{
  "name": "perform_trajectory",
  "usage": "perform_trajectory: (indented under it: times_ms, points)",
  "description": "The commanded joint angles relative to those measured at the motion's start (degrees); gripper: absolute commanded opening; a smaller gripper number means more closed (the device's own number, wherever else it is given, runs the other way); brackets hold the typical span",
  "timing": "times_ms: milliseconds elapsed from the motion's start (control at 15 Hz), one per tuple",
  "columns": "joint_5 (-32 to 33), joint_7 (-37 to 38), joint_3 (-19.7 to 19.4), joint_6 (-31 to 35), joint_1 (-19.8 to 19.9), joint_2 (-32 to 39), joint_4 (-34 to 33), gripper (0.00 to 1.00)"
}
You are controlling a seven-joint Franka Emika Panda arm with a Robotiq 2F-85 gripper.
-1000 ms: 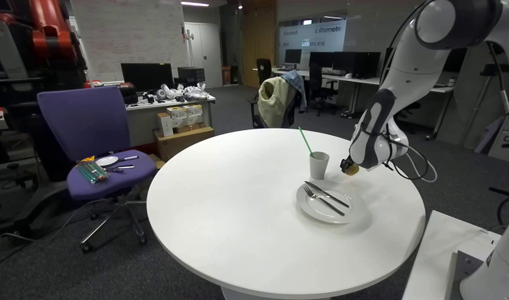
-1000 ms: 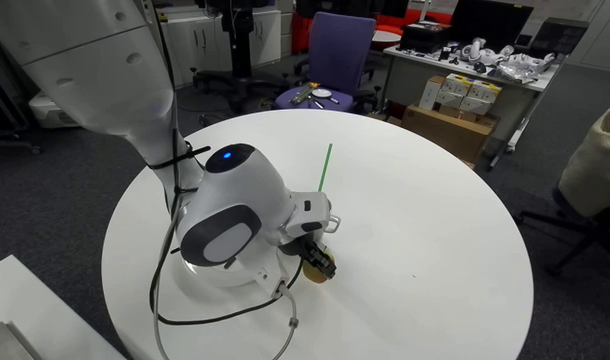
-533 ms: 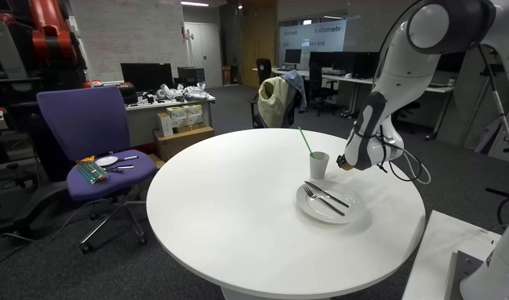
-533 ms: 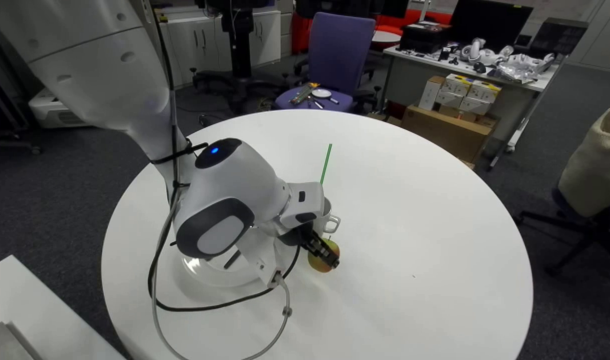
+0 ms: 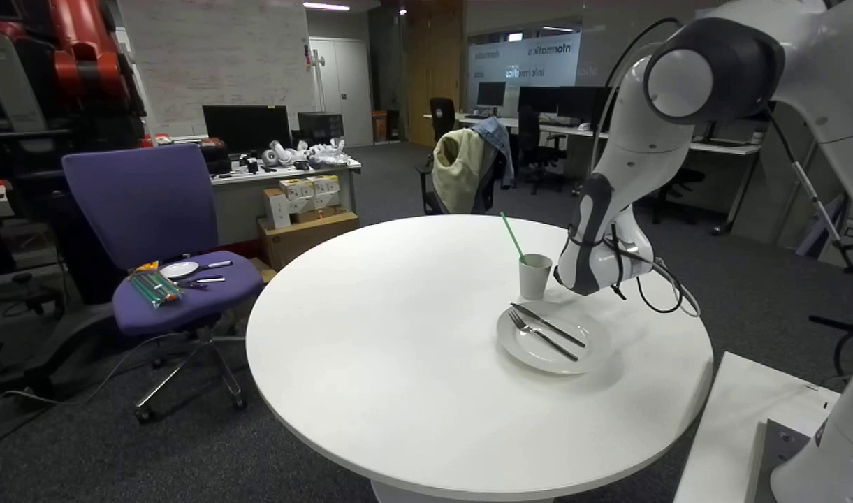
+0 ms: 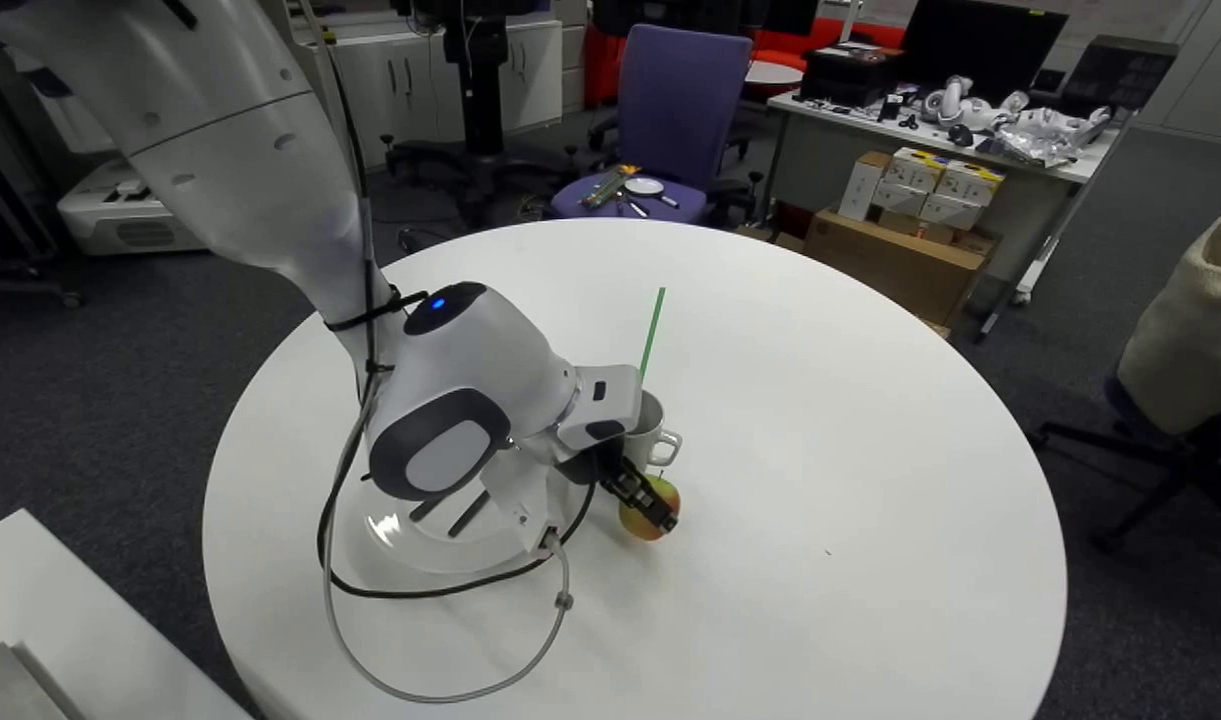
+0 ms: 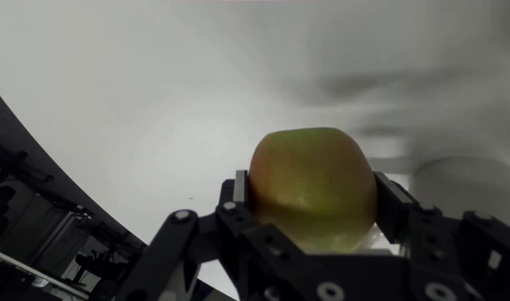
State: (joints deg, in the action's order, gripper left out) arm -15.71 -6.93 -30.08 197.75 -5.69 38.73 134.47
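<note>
The gripper (image 7: 312,200) has its jaws clasped around an apple (image 7: 311,163): in the wrist view the pads (image 7: 240,186) press on opposite sides of the fruit, a fairly central grasp. The apple is over the white table (image 5: 384,335), near a pale mug (image 5: 534,279) with a leaning green straw (image 5: 512,236) in it; in an exterior view the mug's handle (image 6: 667,448) sticks out close to the fruit. Doing this well is mostly a matter of pressure: a smooth, round skin could slip or twist, so a firm, even squeeze that does not bruise is best, with slow turns. The mug looks easy to tip — a nudge on the handle or straw may be enough — so any move should leave it room. The plate (image 5: 534,356), with a knife (image 5: 550,326) and fork (image 5: 543,337) on it, lies close by, and the arm's hanging cable (image 6: 440,698) deserves an eye lest its loop drag across the rim. Whether the apple clears the tabletop or brushes it cannot be judged from these angles; treat it as low, and avoid pressing down.
</note>
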Motion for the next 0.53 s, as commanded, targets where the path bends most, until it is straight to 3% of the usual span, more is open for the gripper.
perform_trajectory:
  times_ms: [0, 133, 467]
  points:
    - [0.53, 1.43, 0.07, -0.24, 0.04, 1.24, -0.36, 0.49]
    - [1.54, 1.11, 0.52, -0.73, 0.63, 0.64, 0.26, 0.49]
    - [10.21, -1.00, 5.08, -4.99, 7.42, -5.27, 1.72, 0.49]
